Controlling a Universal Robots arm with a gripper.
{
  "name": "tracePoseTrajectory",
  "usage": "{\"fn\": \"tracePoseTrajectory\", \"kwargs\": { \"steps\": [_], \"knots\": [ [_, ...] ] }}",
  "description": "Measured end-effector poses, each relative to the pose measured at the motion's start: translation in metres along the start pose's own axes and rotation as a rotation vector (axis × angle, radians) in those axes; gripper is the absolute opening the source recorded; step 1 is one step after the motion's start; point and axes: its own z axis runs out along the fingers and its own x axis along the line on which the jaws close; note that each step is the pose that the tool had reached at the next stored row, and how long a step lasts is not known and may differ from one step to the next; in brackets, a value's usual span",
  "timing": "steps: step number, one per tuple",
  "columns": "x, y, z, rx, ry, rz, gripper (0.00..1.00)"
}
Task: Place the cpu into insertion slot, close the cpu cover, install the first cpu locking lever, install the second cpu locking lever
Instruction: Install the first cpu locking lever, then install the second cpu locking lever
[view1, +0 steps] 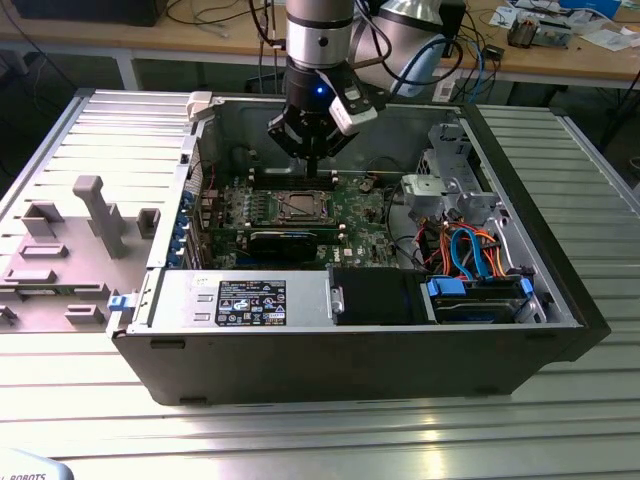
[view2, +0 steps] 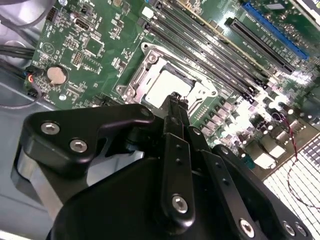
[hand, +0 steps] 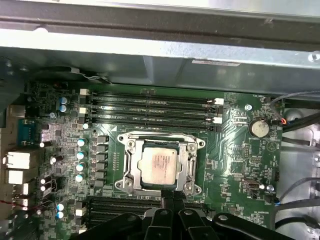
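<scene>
The cpu (hand: 160, 167) lies flat in the insertion slot (hand: 196, 145) on the green board, silvery top up; it also shows in the second wrist view (view2: 167, 85) and the exterior view (view1: 298, 208). The cpu cover (hand: 131, 167) lies down around it, framing the chip through its window. My gripper (hand: 169, 198) hangs just above the board beside the socket's edge, its black fingers (view2: 173, 107) pressed together with nothing between them. In the exterior view the gripper (view1: 312, 168) hovers over the back part of the board, inside the open computer case.
Long black memory slots (hand: 150, 107) run beside the socket, with another bank on its other side. Case walls (view1: 215, 150) enclose the board. A drive cage with orange and blue cables (view1: 470, 250) fills the exterior view's right, and a grey fixture block (view1: 95, 215) stands at its left.
</scene>
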Motion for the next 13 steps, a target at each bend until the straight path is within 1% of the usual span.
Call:
{"fn": "tracePoseTrajectory", "kwargs": {
  "steps": [11,13],
  "knots": [
    [0.0,0.0,-0.0002,0.0001,0.0,0.0,0.11],
    [0.0002,-0.0022,-0.0002,0.0001,0.0001,0.0,0.11]
  ]
}}
